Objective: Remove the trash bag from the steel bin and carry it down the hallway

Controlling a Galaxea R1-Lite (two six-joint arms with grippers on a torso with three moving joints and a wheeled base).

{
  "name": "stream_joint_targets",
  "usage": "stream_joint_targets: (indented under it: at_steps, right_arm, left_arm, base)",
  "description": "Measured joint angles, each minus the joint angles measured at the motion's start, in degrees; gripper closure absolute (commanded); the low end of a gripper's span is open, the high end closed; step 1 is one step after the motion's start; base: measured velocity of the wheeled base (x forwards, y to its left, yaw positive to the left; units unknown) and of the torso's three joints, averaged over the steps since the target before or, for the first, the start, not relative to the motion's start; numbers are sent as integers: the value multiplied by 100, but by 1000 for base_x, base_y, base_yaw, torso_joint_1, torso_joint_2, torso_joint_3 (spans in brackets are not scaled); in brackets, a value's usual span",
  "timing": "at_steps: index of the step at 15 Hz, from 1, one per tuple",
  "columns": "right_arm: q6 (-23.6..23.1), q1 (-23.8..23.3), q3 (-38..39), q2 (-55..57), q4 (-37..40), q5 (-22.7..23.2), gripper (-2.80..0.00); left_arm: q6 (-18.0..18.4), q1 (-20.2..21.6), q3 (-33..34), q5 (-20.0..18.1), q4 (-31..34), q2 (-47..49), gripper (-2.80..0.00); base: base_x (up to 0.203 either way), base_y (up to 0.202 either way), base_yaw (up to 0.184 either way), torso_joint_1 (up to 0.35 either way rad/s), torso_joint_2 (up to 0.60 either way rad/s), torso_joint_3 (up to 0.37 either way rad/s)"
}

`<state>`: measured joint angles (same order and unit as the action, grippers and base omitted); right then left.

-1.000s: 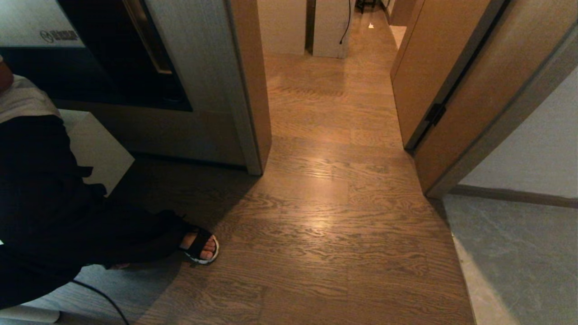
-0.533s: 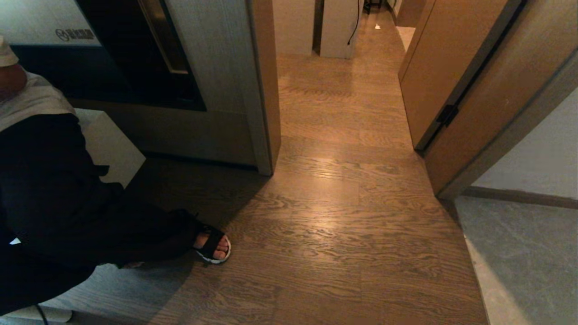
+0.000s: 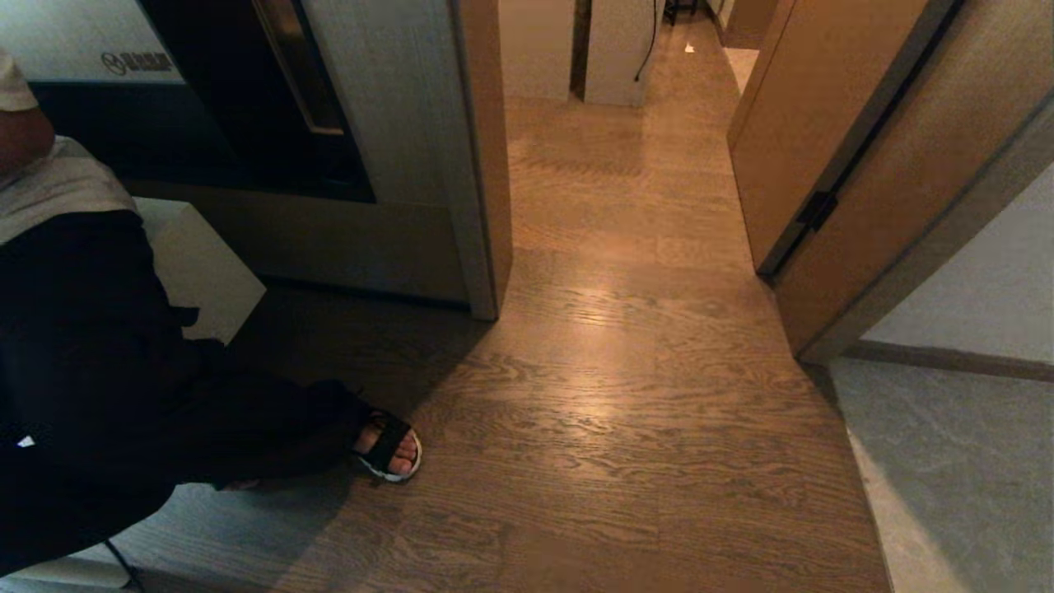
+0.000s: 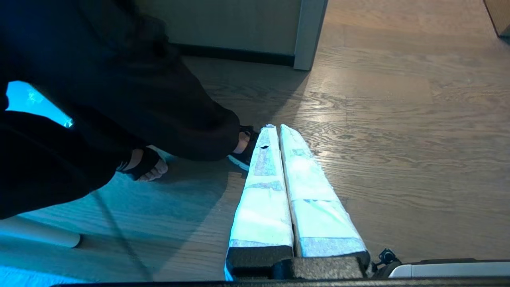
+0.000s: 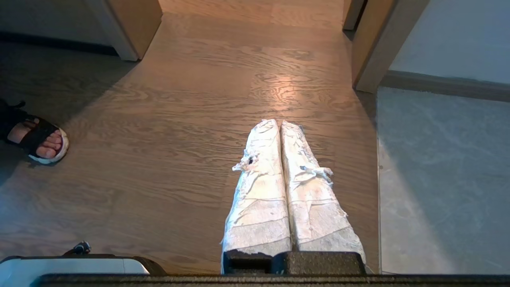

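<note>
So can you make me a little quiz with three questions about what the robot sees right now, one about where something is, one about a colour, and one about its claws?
1. Where is the person's sandalled foot in the head view?
A. on the wooden floor, at the left
B. on the grey tiles at the right
C. far down the passage

2. What colour are the sandal's straps?
A. red
B. black
C. yellow

3. How are the two claws?
A. both shut and holding nothing
B. both wide open
C. one holding a bag

Answers:
1 A, the foot stands on the wood planks near the left side.
2 B, dark black straps cross the toes over a pale sole.
3 A, the left claw and the right claw each show wrapped fingers pressed together, with floor and the person's feet around them.
</note>
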<state>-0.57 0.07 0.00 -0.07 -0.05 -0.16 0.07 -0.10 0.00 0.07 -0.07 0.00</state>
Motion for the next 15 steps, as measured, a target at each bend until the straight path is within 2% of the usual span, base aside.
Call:
stream_joint_targets:
  at_steps: [5,15]
  right_arm:
    - [9,2,0,7,-1,2,0]
    - [-2,-6,0,7,-2,-1,0]
  left_arm:
    - [-5,7,0,2,2,0,0]
    - [-7,0,0,0,2,0,0]
  base:
    - [-2,5,-30,1,1,0]
    - [1,10,-167,2,3,4]
